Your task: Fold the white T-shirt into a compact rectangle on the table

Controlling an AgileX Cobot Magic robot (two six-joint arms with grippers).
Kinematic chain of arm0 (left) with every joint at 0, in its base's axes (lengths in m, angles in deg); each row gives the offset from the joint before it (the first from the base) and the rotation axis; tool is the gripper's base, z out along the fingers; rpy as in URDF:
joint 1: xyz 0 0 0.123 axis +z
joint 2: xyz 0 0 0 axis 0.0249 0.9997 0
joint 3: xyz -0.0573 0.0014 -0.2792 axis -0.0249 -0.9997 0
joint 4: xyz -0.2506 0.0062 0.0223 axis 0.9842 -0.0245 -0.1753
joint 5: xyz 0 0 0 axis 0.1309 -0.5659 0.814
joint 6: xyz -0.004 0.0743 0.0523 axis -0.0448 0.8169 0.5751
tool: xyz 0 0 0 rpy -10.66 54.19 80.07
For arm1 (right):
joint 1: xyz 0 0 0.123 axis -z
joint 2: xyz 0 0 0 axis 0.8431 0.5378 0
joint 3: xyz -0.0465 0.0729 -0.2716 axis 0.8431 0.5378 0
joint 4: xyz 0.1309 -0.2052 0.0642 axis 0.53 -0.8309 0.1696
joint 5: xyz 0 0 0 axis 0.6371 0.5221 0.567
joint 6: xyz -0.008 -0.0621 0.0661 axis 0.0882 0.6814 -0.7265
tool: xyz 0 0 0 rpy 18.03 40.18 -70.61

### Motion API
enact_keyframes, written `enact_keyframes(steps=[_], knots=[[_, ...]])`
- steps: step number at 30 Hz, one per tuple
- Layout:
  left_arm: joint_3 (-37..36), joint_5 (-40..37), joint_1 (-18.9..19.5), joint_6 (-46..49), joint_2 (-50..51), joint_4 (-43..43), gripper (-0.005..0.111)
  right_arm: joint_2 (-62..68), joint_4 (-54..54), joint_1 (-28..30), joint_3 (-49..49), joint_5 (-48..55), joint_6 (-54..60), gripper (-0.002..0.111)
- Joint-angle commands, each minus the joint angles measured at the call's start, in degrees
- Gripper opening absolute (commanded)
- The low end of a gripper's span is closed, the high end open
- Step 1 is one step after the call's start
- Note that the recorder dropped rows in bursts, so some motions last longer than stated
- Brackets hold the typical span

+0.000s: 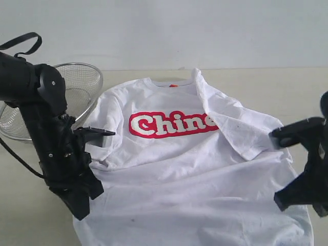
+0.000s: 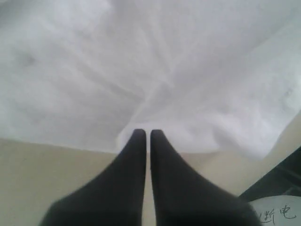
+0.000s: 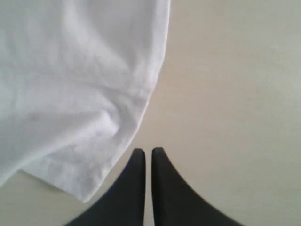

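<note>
Shirt: we see the white T-shirt [image 1: 189, 169] lying chest-up mid-table, collar far, its right sleeve folded in over the end of the red lettering.
Left edge: our left gripper [image 2: 147, 134] has its jaws pressed together, tips right at the cloth's border. We cannot tell if any cloth is pinched.
Right edge: our right gripper [image 3: 148, 151] also has its jaws together and holds nothing, over bare table [image 1: 297, 87] just beside the shirt's lower body.
Open room: we have bare tabletop right and far.
In the way: a wire-mesh basket [image 1: 82, 82] sits far left, behind the left arm [image 1: 56, 148], near the shirt's shoulder.
</note>
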Motion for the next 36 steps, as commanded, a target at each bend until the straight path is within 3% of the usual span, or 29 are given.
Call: enact_keyframes(steps=[1,4,8,14,15,17,19,20,23,28,36], knots=[[1.96,0.58,0.14,0.81,-2.93,1.53,0.004,-7.48,0.44,0.44,-3.51,-4.07,4.92,0.0],[4.17,4.53,0.14,0.81,-3.22,2.57,0.004,-7.95,0.52,0.44,-5.94,-11.47,7.9,0.0],[7.33,14.38,0.14,7.23,-3.11,10.55,0.004,-5.7,0.85,0.44,-11.3,-22.84,15.59,0.0],[11.01,16.48,0.14,7.92,2.84,10.95,0.004,5.6,9.74,0.44,-21.53,-18.57,31.78,0.003],[11.54,16.48,0.14,8.09,3.88,10.95,0.004,7.07,9.74,0.44,-22.44,-19.08,32.02,0.007],[15.25,16.37,0.14,7.82,8.78,10.95,0.004,12.38,9.74,0.44,-26.2,-23.29,32.02,0.036],[18.0,14.79,0.14,7.62,11.11,11.66,0.004,16.94,9.74,0.44,-29.81,-27.32,31.59,0.054],[18.82,14.54,0.14,7.62,11.82,12.03,0.004,18.63,9.74,0.44,-31.5,-27.97,30.8,0.056],[21.18,13.2,0.14,5.29,13.86,12.03,0.004,27.5,9.74,0.44,-42.47,-25.55,24.78,0.055],[21.29,13.56,0.14,5.02,14.1,12.03,0.004,36.98,9.74,0.44,-54.16,-17.56,24.66,0.056],[21.29,16.63,0.14,5.02,14.1,11.57,0.004,46.06,8.78,-1.16,-66.71,-6.74,23.57,0.055]])
